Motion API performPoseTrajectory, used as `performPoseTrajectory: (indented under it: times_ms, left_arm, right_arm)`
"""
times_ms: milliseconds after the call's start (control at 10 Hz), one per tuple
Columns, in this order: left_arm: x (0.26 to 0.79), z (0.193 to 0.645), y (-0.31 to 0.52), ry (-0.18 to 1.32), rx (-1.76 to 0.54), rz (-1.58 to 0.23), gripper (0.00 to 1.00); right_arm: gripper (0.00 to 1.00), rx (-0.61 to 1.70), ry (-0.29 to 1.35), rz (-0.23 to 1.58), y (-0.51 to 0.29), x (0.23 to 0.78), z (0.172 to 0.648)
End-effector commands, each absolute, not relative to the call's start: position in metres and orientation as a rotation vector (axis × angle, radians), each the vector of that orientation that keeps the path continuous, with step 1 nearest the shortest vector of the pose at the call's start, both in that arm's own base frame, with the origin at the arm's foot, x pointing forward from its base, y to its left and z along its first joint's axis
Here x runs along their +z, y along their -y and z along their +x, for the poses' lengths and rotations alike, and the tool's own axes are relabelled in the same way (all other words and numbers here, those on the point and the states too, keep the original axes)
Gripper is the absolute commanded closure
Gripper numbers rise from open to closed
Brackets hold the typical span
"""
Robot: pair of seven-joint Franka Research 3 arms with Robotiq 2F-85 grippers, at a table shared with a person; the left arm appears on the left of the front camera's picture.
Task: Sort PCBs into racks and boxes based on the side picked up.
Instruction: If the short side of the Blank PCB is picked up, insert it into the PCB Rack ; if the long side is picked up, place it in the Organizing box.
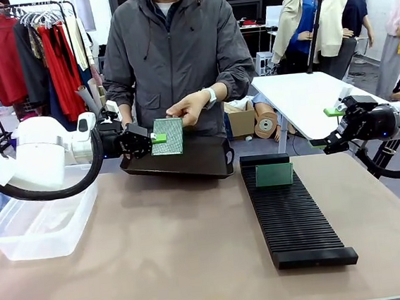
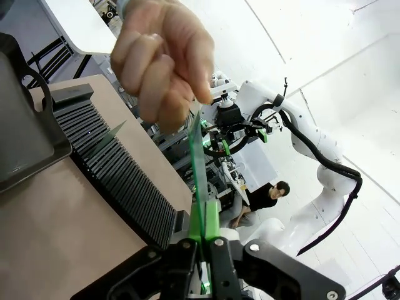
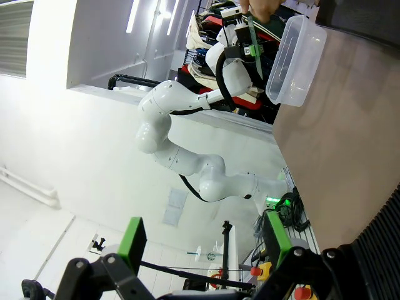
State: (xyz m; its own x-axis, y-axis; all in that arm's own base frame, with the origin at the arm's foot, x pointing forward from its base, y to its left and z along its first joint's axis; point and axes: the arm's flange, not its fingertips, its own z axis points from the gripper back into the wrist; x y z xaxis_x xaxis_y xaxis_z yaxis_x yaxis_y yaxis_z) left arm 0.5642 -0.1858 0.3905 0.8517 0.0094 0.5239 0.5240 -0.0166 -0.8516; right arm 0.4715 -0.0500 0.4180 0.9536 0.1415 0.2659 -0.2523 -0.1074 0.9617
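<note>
— Left hand (image 1: 158, 138)?
— Raised above the desk's far side, fingers clamped together, its arm reaching in level.
— Right hand (image 1: 327, 127)?
— Fingers spread wide, held aloft at the right, gripping nothing.

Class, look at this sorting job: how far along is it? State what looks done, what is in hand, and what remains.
Done: one thin green circuit board already stands in the long black ribbed rack.

In hand: the left claw is shut on a second green dotted board, which the person's hand also holds above the dark flat tray.

Left: that board is unplaced; the clear plastic tub looks empty, and the right claw is open, holding nothing.
</note>
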Motion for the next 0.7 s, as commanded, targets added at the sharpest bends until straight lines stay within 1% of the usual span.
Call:
performPoseTrajectory:
  times_ms: [0, 600]
  left_arm:
    - [0.3928, 0.5643, 0.1857, 0.441, -0.433, -1.549, 1.0]
    - [0.3928, 0.5643, 0.1857, 0.441, -0.433, -1.549, 1.0]
  right_arm:
    - [0.0, 0.344, 0.098, 1.645, 0.0498, 0.42, 0.4711]
    - [0.0, 0.344, 0.098, 1.645, 0.0498, 0.42, 0.4711]
